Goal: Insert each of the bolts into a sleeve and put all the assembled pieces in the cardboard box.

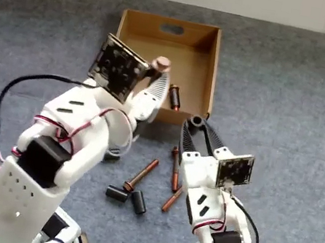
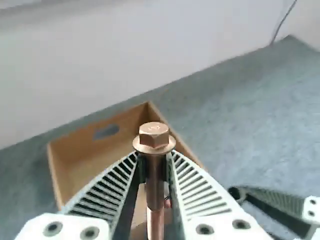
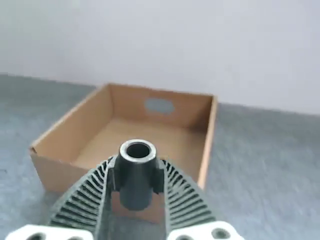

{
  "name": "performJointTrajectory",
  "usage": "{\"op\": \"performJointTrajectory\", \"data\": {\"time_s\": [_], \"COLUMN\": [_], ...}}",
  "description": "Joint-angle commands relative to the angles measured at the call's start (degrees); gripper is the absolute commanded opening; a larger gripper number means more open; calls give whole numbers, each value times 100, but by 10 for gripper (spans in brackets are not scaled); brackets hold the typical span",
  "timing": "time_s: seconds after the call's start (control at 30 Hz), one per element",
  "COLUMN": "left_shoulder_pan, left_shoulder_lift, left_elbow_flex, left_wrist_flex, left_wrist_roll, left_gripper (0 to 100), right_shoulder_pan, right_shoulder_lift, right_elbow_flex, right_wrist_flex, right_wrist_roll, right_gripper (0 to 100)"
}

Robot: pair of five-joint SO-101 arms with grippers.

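The left arm (image 1: 80, 126) hides part of the open brown cardboard box (image 1: 214, 68) on the grey desk (image 1: 293, 87). The left fingers (image 2: 112, 187) clamp a copper hex-head bolt (image 2: 154, 137) whose shank end is cut off. The right fingers (image 3: 82, 202) grip a black cylindrical sleeve (image 3: 136, 170) just beside the box's front wall.

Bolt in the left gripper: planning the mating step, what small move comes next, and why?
Probably bring the left gripper toward the right gripper, lining the bolt with the sleeve: each gripper is shut on its part, the sleeve's bore is empty, and the parts are apart.
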Motion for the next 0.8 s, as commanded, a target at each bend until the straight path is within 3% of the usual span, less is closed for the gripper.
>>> {"op": "performJointTrajectory", "data": {"time_s": [0.0,0.1,0.27,0.37,0.77], "left_shoulder_pan": [356,629,822,831,1059], "left_shoulder_lift": [-101,-75,-66,-66,-57], "left_elbow_flex": [75,295,892,1297,1516], "left_wrist_flex": [-677,-1196,-2497,-3147,-3692], "left_wrist_roll": [44,114,1108,1213,1213], "left_gripper": [8,8,8,8,8], "right_shoulder_pan": [-145,-110,-110,-110,-110], "right_shoulder_lift": [-75,-75,-75,-75,-84], "right_elbow_flex": [400,646,673,708,708], "right_wrist_flex": [-971,-1191,-1200,-1200,-1191], "right_wrist_roll": [-26,-26,-26,-26,-26], "right_gripper": [9,9,9,9,9]}}
